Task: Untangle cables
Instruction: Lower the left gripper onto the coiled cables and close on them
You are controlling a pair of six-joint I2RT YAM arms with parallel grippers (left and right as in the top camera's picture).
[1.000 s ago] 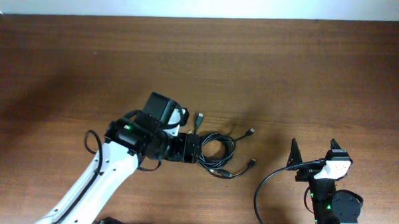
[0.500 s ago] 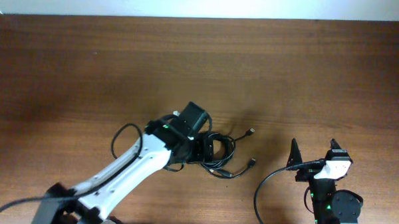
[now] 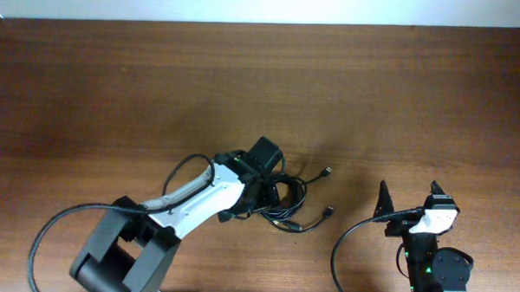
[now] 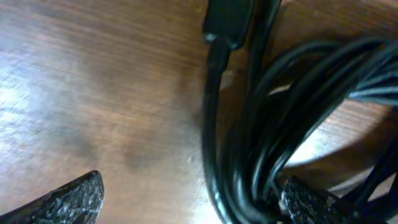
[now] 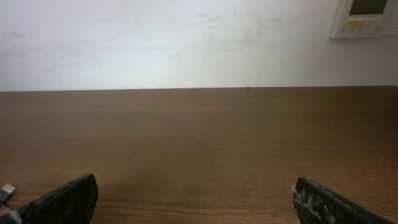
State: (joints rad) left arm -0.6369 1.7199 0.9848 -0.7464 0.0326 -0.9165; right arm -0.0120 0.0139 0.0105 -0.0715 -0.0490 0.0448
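Thin black cables in loose coil on tabletop, right of centre, plugs sticking out to right. Likely light, limp, smooth sheath that may slip; loops will drag each other. Best hold, I think: single strand just behind plug, not whole bundle. Now left claw open, low over coil, some strands between jaws; right claw open, empty, well apart from coil. No container in view.

Blurry black cables, perhaps tangled, within the wide-spread hand
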